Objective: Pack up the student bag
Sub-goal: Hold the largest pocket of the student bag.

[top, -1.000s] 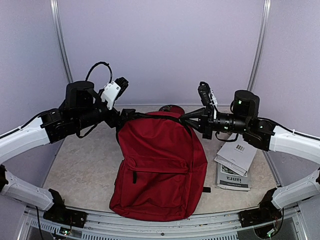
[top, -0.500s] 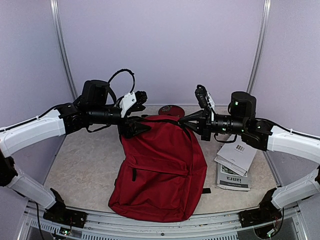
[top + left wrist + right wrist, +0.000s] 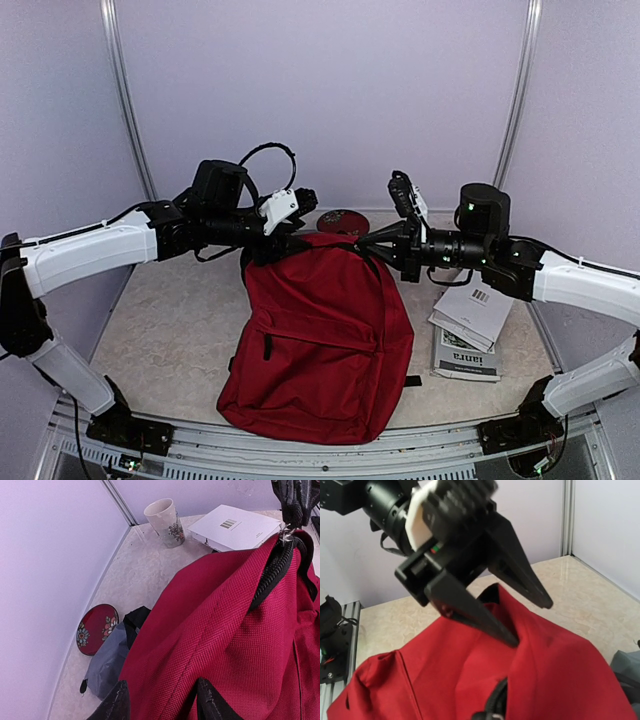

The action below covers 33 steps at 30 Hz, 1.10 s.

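Observation:
The dark red student bag (image 3: 320, 335) stands upright mid-table, top end up. My left gripper (image 3: 293, 243) is at its top left edge, jaws open and astride a raised fold of red fabric (image 3: 200, 630); the spread fingers (image 3: 480, 615) also show in the right wrist view. My right gripper (image 3: 370, 238) is at the top right edge. In the left wrist view its fingertips (image 3: 295, 500) are pinched shut on the silver zip pull (image 3: 286, 530) at the end of the black zip (image 3: 272, 572).
A small red flowered dish (image 3: 96, 629) and a grey pouch (image 3: 107, 662) lie behind the bag by the back wall. A patterned mug (image 3: 165, 522) and a white booklet (image 3: 235, 527) are to the right. Booklets and a newspaper (image 3: 468, 335) lie right of the bag.
My left arm swung right and down, bringing its open gripper from the left of the bag onto its top edge. The right gripper has held its place at the zip.

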### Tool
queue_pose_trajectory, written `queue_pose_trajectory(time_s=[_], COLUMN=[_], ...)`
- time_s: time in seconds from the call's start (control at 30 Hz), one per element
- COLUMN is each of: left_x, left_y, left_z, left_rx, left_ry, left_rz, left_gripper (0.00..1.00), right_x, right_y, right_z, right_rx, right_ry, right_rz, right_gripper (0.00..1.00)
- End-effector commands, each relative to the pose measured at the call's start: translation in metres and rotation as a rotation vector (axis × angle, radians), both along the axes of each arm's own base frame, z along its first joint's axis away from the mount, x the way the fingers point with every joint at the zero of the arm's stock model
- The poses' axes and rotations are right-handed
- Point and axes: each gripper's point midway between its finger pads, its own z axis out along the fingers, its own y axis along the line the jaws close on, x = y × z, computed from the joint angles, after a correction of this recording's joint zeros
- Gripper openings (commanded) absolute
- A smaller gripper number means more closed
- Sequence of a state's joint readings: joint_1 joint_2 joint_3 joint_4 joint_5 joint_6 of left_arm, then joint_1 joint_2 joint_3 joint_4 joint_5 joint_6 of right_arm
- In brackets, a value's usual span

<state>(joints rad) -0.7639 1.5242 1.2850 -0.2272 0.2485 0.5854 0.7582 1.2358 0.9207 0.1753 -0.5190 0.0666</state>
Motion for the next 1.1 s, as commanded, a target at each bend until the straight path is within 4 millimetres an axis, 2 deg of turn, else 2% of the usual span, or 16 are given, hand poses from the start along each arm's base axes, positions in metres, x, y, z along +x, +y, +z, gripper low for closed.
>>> queue_pose_trajectory(time_s=[0.0, 0.1, 0.17, 0.23, 0.33, 0.4, 0.43, 0.5, 0.67, 0.87, 0.97, 1.03, 1.07], left_x=[0.002, 0.003, -0.002, -0.018, -0.037, -0.033, -0.027, -0.014, 0.013, 0.027, 0.035, 0.038, 0.04], left_y=[-0.003, -0.005, -0.006, -0.008, -0.011, -0.009, -0.007, -0.006, -0.004, -0.003, -0.002, -0.004, -0.004], left_z=[0.012, 0.008, 0.007, 0.006, 0.004, 0.005, 0.005, 0.002, 0.001, 0.023, 0.032, 0.031, 0.028], left_rx=[0.001, 0.026, 0.038, 0.054, 0.059, 0.055, 0.067, 0.095, 0.147, 0.085, 0.056, 0.055, 0.062], left_ry=[-0.062, -0.086, -0.093, -0.108, -0.178, -0.21, -0.217, -0.22, -0.252, -0.329, -0.376, -0.382, -0.378], left_rz=[0.01, 0.013, -0.007, -0.086, -0.156, -0.122, -0.093, -0.036, 0.102, 0.183, 0.234, 0.241, 0.248], left_gripper=[0.45, 0.48, 0.58, 0.65, 0.66, 0.61, 0.55, 0.37, 0.23, 0.23, 0.32, 0.38, 0.29], right_x=[-0.003, -0.002, -0.002, -0.002, -0.002, -0.002, -0.002, -0.002, -0.003, -0.004, -0.004, -0.004, -0.003], right_y=[0.005, 0.006, 0.006, 0.006, 0.006, 0.006, 0.006, 0.006, 0.005, 0.004, 0.004, 0.004, 0.004], right_z=[0.027, 0.027, 0.027, 0.029, 0.028, 0.028, 0.027, 0.028, 0.03, 0.031, 0.032, 0.031, 0.03], right_rx=[0.053, 0.05, 0.049, 0.051, 0.048, 0.049, 0.049, 0.051, 0.054, 0.052, 0.052, 0.05, 0.048], right_ry=[-0.068, -0.066, -0.065, -0.069, -0.068, -0.069, -0.067, -0.066, -0.071, -0.071, -0.072, -0.07, -0.068], right_rz=[0.022, 0.024, 0.025, 0.024, 0.023, 0.025, 0.026, 0.028, 0.025, 0.025, 0.026, 0.023, 0.022], right_gripper=[0.0, 0.0, 0.0, 0.0, 0.0, 0.0, 0.0, 0.0, 0.0, 0.0, 0.0, 0.0, 0.0])
